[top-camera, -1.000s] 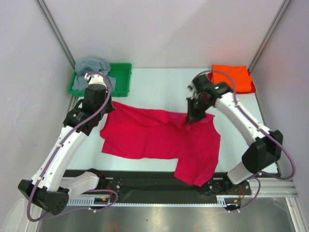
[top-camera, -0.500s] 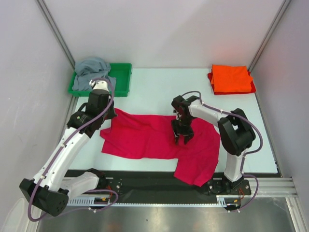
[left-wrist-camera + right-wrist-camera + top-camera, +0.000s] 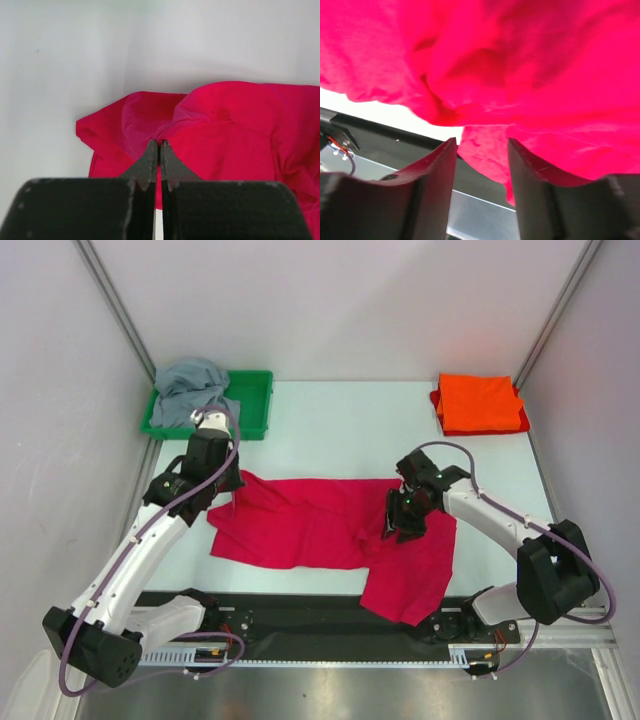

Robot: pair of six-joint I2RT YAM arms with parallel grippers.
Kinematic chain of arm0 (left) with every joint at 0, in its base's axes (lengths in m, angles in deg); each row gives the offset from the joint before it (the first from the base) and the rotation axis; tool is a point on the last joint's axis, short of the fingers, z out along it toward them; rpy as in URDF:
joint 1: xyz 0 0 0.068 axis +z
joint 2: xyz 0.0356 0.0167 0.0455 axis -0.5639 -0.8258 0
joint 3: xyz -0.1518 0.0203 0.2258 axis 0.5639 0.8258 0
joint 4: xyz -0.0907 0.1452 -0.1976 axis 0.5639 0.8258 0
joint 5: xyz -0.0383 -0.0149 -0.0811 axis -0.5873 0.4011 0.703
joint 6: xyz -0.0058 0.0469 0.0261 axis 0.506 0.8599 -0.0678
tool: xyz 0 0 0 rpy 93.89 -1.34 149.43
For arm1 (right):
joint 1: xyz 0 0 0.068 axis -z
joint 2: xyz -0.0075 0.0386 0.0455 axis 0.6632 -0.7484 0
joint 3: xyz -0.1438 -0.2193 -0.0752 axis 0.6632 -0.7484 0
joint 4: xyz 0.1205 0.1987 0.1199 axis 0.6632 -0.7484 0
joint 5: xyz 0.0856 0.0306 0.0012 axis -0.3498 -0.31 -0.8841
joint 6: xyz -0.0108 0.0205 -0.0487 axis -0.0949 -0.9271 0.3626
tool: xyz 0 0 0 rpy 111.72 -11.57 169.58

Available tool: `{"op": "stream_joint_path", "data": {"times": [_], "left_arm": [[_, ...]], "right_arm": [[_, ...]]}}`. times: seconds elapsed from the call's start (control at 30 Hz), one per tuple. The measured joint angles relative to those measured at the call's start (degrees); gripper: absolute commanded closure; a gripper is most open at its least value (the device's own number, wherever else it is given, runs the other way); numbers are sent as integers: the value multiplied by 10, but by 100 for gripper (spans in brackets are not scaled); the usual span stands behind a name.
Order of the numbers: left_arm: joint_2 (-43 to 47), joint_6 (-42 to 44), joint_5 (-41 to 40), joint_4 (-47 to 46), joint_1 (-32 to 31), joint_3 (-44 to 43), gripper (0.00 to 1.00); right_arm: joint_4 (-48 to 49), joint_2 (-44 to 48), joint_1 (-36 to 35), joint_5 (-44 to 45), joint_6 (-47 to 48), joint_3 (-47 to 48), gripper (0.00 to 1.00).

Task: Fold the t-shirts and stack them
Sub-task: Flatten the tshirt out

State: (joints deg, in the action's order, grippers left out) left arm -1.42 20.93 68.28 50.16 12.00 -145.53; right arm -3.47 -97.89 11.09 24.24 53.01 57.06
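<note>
My left gripper (image 3: 232, 492) is pressed together on the far-left corner of the crimson-pink shirt (image 3: 330, 525). In my left wrist view the two fingers (image 3: 150, 162) meet with no gap between them, and the cloth (image 3: 235, 130) puckers in towards their tips, so I take it that a thin fold is pinched there. That corner is held high off the table (image 3: 330, 430), bunched beneath my wrist.

The rest of the shirt lies spread across the near middle of the table. One part hangs over the near edge onto the black rail between my bases.

My right gripper (image 3: 397, 528) hangs over the right part of the same shirt, where the cloth is rumpled into folds. Its fingers (image 3: 437, 170) stand apart, and nothing is clamped between them. The red cloth (image 3: 520, 75) fills the view just beyond the tips, but I cannot tell whether they touch it.

The orange shirt (image 3: 480, 403) lies folded at the far right corner, well apart from both my grippers. The grey shirt (image 3: 190, 380) is heaped on the left end of the green tray (image 3: 255, 405) at the far left, just beyond my left wrist.
</note>
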Motion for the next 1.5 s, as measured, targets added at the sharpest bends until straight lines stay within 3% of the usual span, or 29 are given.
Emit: {"op": "stream_joint_path", "data": {"times": [0.03, 0.1, 0.23, 0.43, 1.1, 1.5], "left_arm": [[0, 0, 1, 1, 0, 0, 100], [-1, 0, 1, 1, 0, 0, 100], [-1, 0, 1, 4, 0, 0, 100], [-1, 0, 0, 10, 0, 0, 100], [-1, 0, 0, 15, -4, 0, 100], [-1, 0, 0, 16, -6, 0, 100]], "right_arm": [[5, 6, 13, 0, -4, -14, 43], [10, 17, 27, 0, -6, -29, 45], [36, 31, 47, -13, -6, -42, 62], [76, 31, 51, -26, -17, -106, 70], [125, -33, 34, -14, -28, -114, 65], [136, -70, 15, -4, -22, -95, 71]]}}
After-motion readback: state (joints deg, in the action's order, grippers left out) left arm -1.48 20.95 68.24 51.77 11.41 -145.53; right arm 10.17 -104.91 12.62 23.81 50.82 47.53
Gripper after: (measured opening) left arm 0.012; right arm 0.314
